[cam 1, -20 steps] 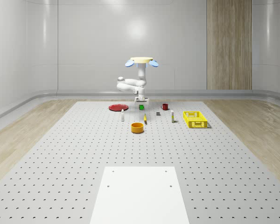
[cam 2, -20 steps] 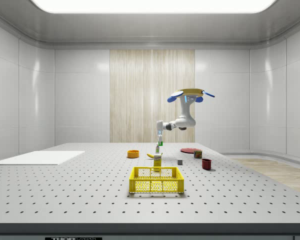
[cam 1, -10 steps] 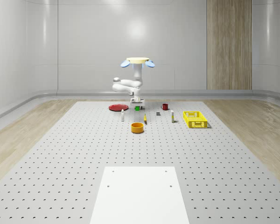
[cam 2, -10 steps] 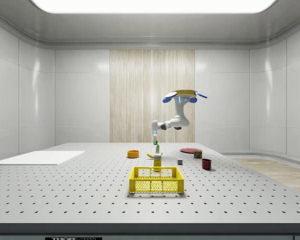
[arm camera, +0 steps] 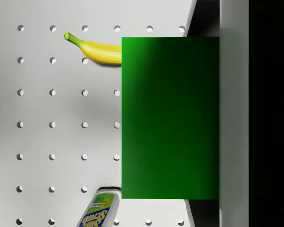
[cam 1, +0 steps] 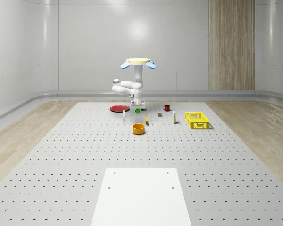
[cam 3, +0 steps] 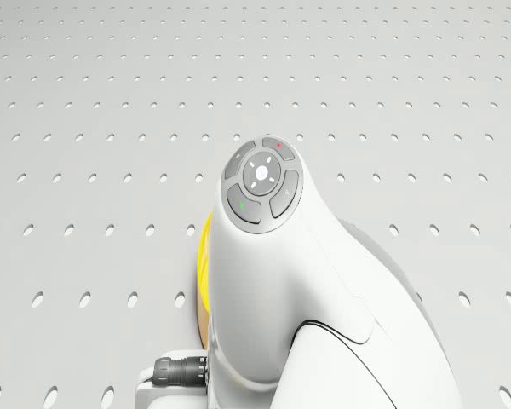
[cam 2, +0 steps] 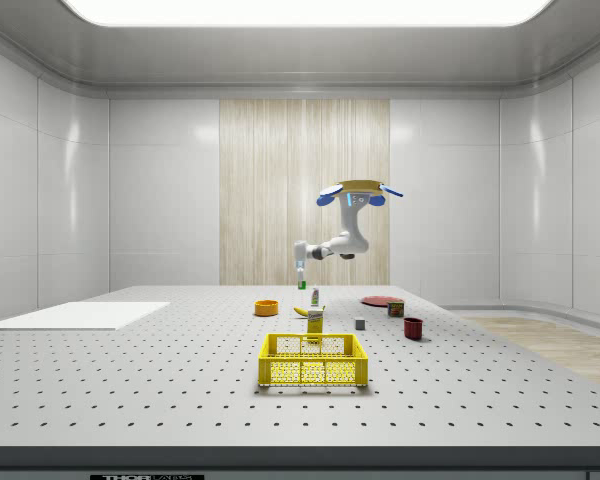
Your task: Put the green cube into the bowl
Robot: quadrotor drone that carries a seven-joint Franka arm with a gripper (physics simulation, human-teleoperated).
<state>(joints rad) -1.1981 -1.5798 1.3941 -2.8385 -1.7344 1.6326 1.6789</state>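
Note:
The green cube (cam 1: 137, 110) hangs in the air above the table, held in my gripper (cam 1: 137, 108), which is shut on it. In the side view the green cube (cam 2: 302, 285) sits under the gripper (cam 2: 301, 279), clear of the surface. The wrist view has the green cube (arm camera: 170, 118) pressed against one finger (arm camera: 234, 113). The orange bowl (cam 1: 139, 128) stands on the table nearer the whole-scene camera than the cube; in the side view the bowl (cam 2: 267, 307) is to the cube's left. The drone (cam 1: 138, 62) hovers over the table's far part.
A banana (cam 1: 146, 120) and a small bottle (cam 1: 124, 118) lie near the bowl. A red plate (cam 1: 118, 108), red mug (cam 1: 166, 107), grey block (cam 1: 159, 114), second bottle (cam 1: 174, 117) and yellow crate (cam 1: 197, 120) stand around. A white sheet (cam 1: 141, 195) covers the near table.
The drone, arm and gripper have drifted toward the whole-scene view's left and the side view's left, carrying the green cube along. The items on the table have stayed put.

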